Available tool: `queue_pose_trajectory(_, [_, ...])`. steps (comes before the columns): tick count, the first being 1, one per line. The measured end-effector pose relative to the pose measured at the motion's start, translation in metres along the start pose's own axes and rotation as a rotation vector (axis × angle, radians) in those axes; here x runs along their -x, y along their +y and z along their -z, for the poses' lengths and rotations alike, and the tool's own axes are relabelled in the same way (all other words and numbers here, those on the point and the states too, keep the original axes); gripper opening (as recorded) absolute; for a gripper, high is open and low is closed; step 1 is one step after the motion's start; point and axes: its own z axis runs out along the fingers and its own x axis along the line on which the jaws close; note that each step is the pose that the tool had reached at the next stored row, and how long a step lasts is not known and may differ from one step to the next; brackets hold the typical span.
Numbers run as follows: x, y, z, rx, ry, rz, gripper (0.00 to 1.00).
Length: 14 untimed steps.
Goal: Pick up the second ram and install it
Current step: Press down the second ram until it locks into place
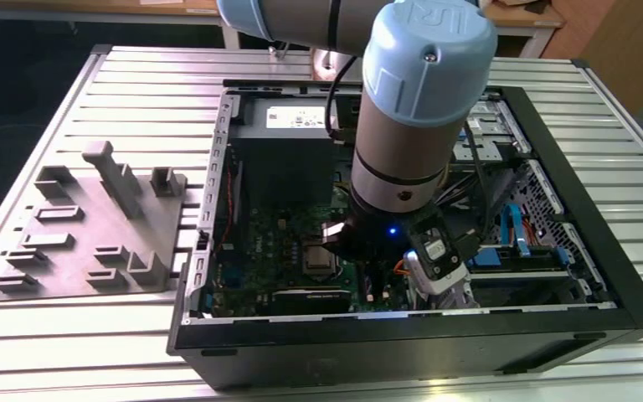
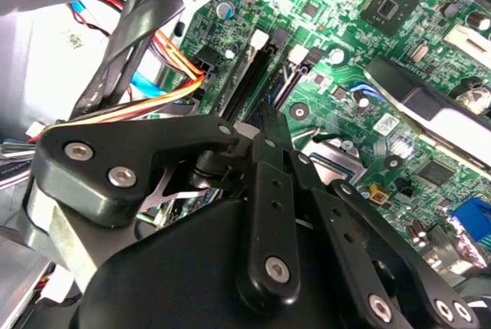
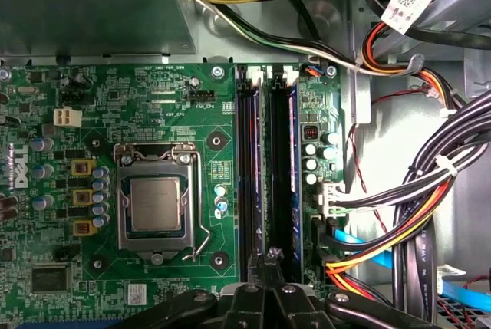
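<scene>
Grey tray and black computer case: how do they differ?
The grey tray is a low plate with upright pegs; the black computer case is a deep open box holding boards and cables. The arm reaches into the case, not the tray. Both sit on the slatted table.

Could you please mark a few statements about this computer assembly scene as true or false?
1. The grey fixture tray lies on the table at the exterior view's left of the computer case. True.
2. The pincer hangs over the fixture tray. False: it is inside the case, over the motherboard at the memory slots.
3. A square silver CPU sits on the motherboard. True.
4. The case is closed up. False: it is open, with the motherboard exposed.
</scene>
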Motion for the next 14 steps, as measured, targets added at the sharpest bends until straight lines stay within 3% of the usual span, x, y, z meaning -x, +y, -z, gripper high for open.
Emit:
queue_pose_trajectory(9, [-0.0001,-0.0001,-0.0018,0.0,0.0,0.0,0.1])
queue_pose_trajectory(11, [0.0001,0.0003,0.0005,0.0028,-0.0007,0.0,0.1])
queue_pose_trajectory(14, [0.0003,0.0004,0.0098,-0.0002,-0.0001,0.0,0.1])
